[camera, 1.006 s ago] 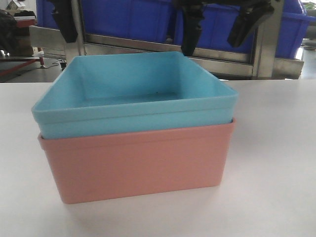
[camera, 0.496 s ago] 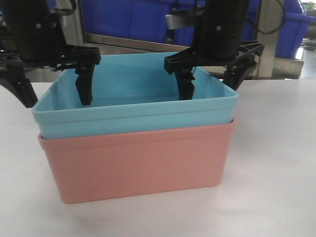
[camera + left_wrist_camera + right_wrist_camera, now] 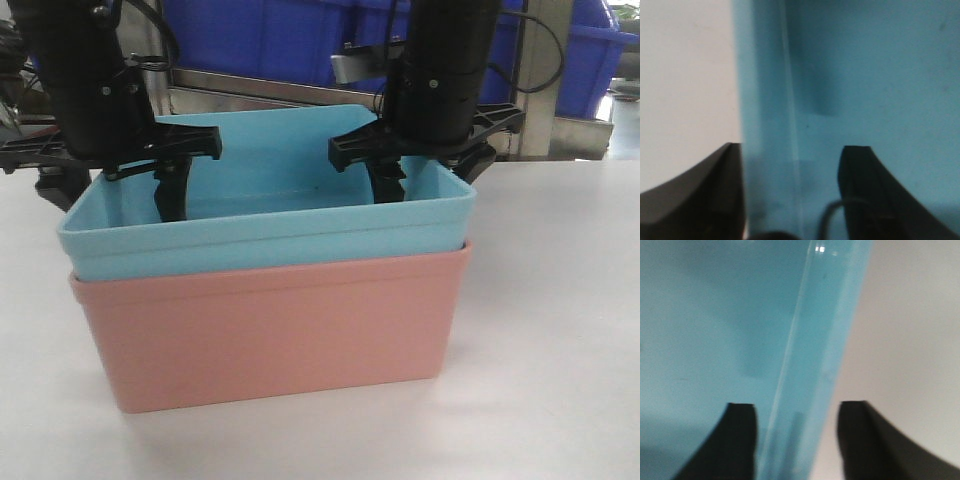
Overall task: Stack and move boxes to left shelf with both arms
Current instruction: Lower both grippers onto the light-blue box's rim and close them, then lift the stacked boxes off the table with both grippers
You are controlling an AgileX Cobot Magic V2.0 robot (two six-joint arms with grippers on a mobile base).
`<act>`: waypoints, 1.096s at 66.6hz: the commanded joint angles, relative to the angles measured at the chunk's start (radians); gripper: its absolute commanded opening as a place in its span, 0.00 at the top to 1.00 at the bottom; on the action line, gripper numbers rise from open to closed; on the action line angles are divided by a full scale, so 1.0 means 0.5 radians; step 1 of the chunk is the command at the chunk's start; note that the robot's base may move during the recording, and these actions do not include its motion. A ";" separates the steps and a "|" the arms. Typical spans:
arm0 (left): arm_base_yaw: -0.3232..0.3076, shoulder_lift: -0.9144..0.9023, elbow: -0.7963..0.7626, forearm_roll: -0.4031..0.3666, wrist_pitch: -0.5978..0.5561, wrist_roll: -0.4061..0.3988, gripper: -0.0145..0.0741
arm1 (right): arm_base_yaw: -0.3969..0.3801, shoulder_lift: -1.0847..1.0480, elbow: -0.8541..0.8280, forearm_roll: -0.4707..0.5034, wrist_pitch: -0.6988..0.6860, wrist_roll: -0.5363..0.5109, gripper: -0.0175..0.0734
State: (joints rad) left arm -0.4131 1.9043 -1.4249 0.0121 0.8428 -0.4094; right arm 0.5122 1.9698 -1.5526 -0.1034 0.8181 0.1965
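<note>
The light blue box (image 3: 270, 232) sits nested inside the salmon pink box (image 3: 270, 330) on the white table (image 3: 560, 300). My left gripper (image 3: 115, 190) is open astride the blue box's left wall, one finger inside and one outside. My right gripper (image 3: 432, 178) is open astride the right wall in the same way. In the left wrist view the left gripper (image 3: 790, 155) has the blue wall (image 3: 770, 100) between its fingers with a gap. In the right wrist view the right gripper (image 3: 797, 412) frames the blue rim (image 3: 815, 340). The left shelf is out of view.
Behind the table stands a steel rack (image 3: 260, 88) holding dark blue storage bins (image 3: 250, 35). White tabletop shows beside the boxes in both wrist views, left of the blue rim in the left one and right of it (image 3: 910, 340) in the right one.
Both grippers came down from above the rack line and now straddle the blue box's side walls. The stacked boxes have shifted slightly to the left.
</note>
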 commanded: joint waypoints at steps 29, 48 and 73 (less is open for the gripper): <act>0.006 -0.077 -0.056 0.064 0.039 -0.003 0.84 | -0.001 -0.148 -0.068 -0.032 -0.042 0.007 0.75; -0.043 -0.308 -0.063 0.095 0.074 -0.003 0.84 | -0.002 -0.332 -0.068 -0.039 0.002 0.177 0.75; -0.160 -0.692 -0.063 0.118 0.142 -0.100 0.84 | 0.020 -0.677 -0.068 -0.040 0.086 0.286 0.75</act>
State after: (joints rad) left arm -0.4653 1.6809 -1.4220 0.0744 0.9119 -0.5143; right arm 0.5321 1.7143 -1.5573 -0.0260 0.9178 0.3195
